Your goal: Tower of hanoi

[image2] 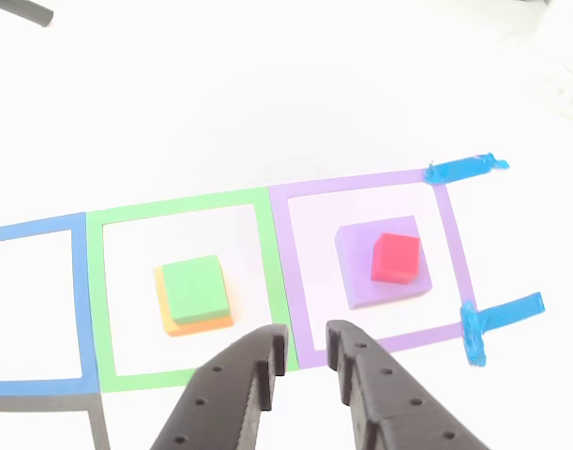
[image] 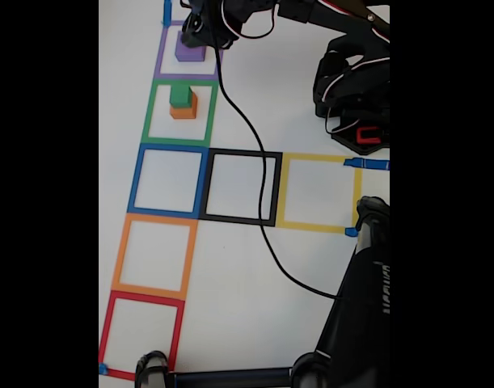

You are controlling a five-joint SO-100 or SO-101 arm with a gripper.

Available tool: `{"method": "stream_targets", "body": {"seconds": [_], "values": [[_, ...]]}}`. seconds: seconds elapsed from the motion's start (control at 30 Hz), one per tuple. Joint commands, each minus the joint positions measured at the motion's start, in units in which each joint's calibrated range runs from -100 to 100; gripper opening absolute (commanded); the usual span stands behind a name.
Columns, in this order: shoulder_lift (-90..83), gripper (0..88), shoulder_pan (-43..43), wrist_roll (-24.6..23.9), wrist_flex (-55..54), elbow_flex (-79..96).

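- Four blocks sit as two short stacks: a green block (image2: 194, 288) on an orange block (image2: 190, 322) inside the green square (image2: 179, 202), and a red block (image2: 395, 257) on a purple block (image2: 381, 278) inside the purple square (image2: 443, 223).
- Judged as a tower puzzle, this looks mid-way: nothing is gathered into one stack, and the blue square (image: 137, 179), black square (image: 239, 153), yellow square (image: 315, 158), orange square (image: 153, 220) and red square (image: 143, 297) hold no blocks.
- The gripper (image2: 306, 340) hangs at 6 o'clock in the other view, its tips near the border between the green and purple squares; the fingers are a narrow gap apart and carry nothing.
- The other view shows the red block (the arm covers it in the fixed view) and the blue tape tabs (image2: 466, 169).
- The fixed view gives the whole row of squares and a black cable (image: 255, 178) trailing toward 5 o'clock.
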Motion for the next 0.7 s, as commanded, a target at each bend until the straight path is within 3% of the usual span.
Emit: {"method": "stream_targets", "body": {"seconds": [0.0, 0.17, 0.4, 0.5, 0.67], "values": [[4.2, 0.1, 1.9, 0.0, 16.9, -23.3], [11.1, 0.0, 4.8, 0.0, 32.2, -45.3], [11.3, 0.0, 11.2, 0.0, 32.6, -43.2], [10.6, 0.1, 13.6, 0.0, 30.1, -38.0], [3.6, 1.4, 16.6, 0.0, 14.5, -17.8]]}}
